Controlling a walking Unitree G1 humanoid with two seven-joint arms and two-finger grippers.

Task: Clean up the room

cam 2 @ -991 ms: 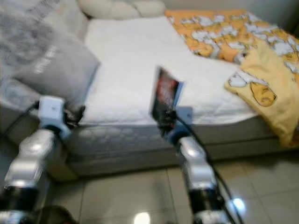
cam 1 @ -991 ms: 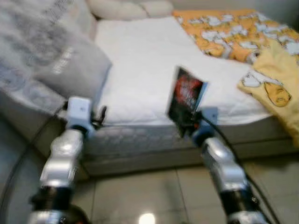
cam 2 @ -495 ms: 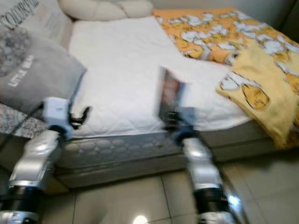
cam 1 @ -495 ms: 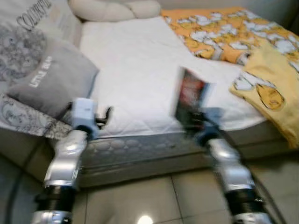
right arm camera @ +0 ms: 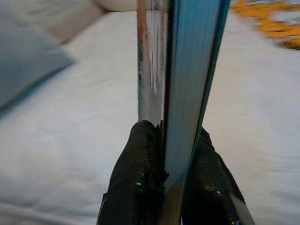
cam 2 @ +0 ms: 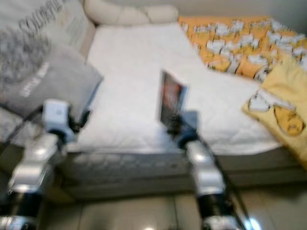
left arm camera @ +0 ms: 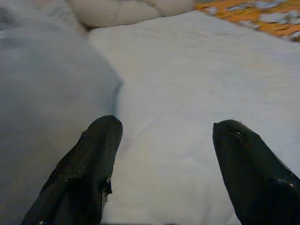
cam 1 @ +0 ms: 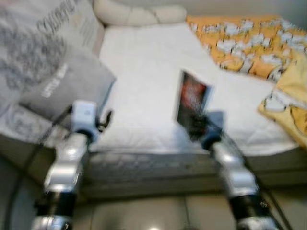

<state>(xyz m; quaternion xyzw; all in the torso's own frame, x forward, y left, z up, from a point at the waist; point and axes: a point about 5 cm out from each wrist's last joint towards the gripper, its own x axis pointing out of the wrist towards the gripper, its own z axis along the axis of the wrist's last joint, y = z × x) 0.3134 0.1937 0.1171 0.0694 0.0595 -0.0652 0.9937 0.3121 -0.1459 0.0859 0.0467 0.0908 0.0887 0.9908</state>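
Note:
A book (cam 1: 192, 99) with a dark red cover and blue edge stands upright in my right gripper (cam 1: 195, 125), which is shut on its lower end above the front edge of the white mattress (cam 1: 144, 72). In the right wrist view the book (right arm camera: 180, 70) is edge-on, pinched between both black fingers (right arm camera: 136, 183). My left gripper (cam 1: 106, 119) is open with nothing in it, held near the mattress edge beside the grey pillow (cam 1: 62, 86); the left wrist view has its two fingers (left arm camera: 89, 164) spread wide over the white sheet.
Grey printed pillows (cam 1: 33, 52) lean at the left of the bed. An orange patterned blanket (cam 1: 249, 43) and a yellow cushion (cam 1: 290, 103) lie at the right. A cream bolster (cam 1: 139, 14) sits at the head. Tiled floor (cam 1: 144, 215) lies below.
The whole picture has shifted, so the camera moved; the bed now looks a little closer. Both arms have moved along with it, the book still held upright.

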